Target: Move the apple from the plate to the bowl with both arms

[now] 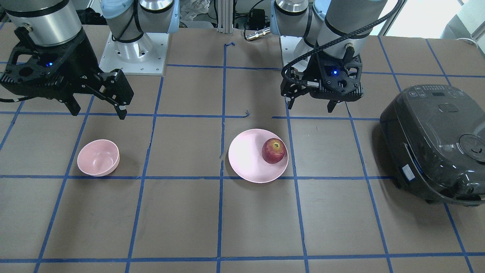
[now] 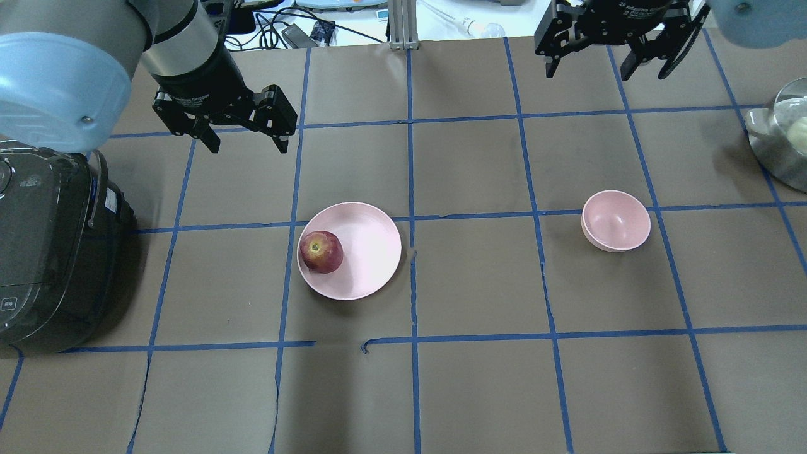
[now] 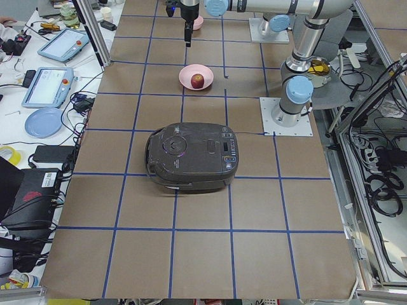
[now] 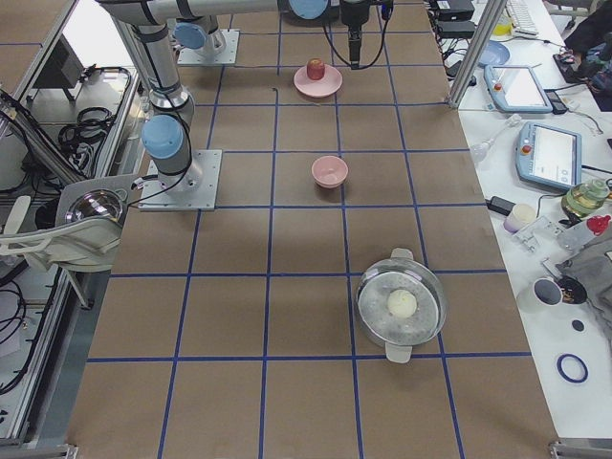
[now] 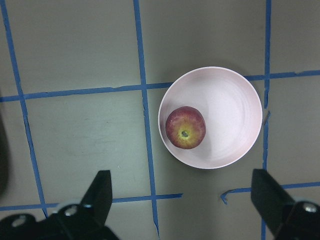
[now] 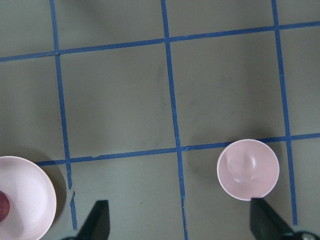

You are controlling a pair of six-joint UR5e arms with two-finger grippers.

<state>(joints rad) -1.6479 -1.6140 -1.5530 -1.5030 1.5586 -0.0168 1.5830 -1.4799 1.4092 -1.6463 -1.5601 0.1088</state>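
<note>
Sitting at the rim of the plate [image 2: 369,252] on the left arm's side, the apple [image 2: 321,251] is being overlooked by the wide-open left gripper [image 2: 248,148], which is best being centred over the stem dimple before being lowered; farther off, the right gripper [image 1: 99,113] is being held open, high beside the empty bowl [image 2: 616,221]

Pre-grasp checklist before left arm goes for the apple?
1. Apple on plate, top unobstructed: ok.
2. Left gripper open, empty: ok.
3. Left gripper lined up over apple: not ok, raised and offset toward the rice cooker.
4. Bowl upright, empty: ok.
5. Right gripper open, empty: ok.
</note>
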